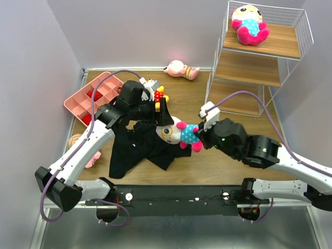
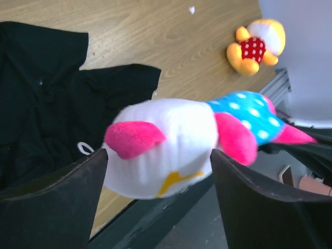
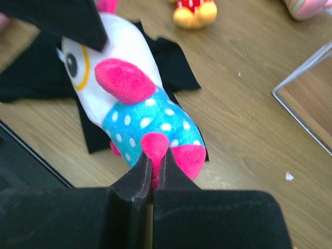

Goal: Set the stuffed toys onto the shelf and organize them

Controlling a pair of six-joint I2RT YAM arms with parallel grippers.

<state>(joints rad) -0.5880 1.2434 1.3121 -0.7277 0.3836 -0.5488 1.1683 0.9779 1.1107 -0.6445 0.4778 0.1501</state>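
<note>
Here the blue-dotted doll (image 1: 181,133) hung in mid-air, well to the left of the shelf (image 1: 249,67) and nearer the arms than it, above the edge of a black garment (image 1: 135,148). The right gripper (image 3: 154,166) was pinched tight on one pink foot, and the hold looked thin: only a tuft of plush sat between the jaws. The left gripper (image 2: 158,154) stood wide, its fingers flanking the white head; whether they touched it I could not tell.

To carry well, I judged, the left arm should back straight off the head so it dragged nothing. The right should then swing slowly toward the shelf, since a doll dangling by a foot would sway and might slip. Its twin (image 1: 248,24) lay on the shelf's top board. Setting this one beside it would keep the pair together, and the lift would need to clear the wire rim.
</note>
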